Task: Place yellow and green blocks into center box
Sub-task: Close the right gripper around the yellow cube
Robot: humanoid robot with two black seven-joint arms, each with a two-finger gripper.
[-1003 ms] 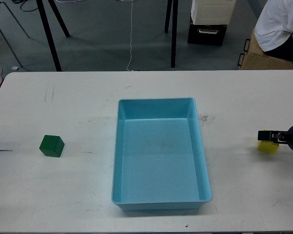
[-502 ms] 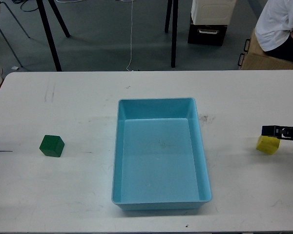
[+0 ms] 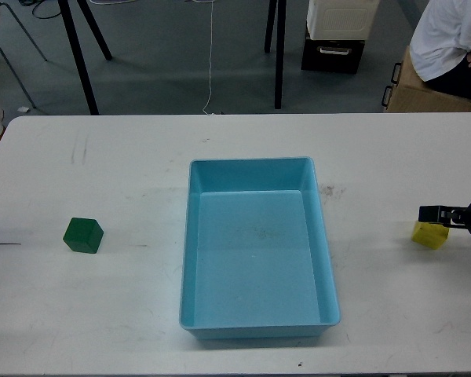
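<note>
Head view, only one I've got. My right gripper point(image 3: 430, 214) has pulled back toward the right edge vs a sec ago, then crept a touch left again; it now hangs just over the yellow block point(image 3: 430, 235), which sits well right of the blue box point(image 3: 258, 248), near the table point(image 3: 141, 157) edge. The block looks barely nudged, not lifted. Fingers are seen small, dark and end-on, so I can't tell if the claw is spread or clenched. My guess: I'm lining up the grasp, pick not made yet, and neither block is in the box. Left arm not in shot.

Count:
- 1 yellow block, right of box.
- 1 green block point(image 3: 83, 235), well left of box, untouched.
- 1 box, nothing inside.
- 1 gripper visible.
</note>
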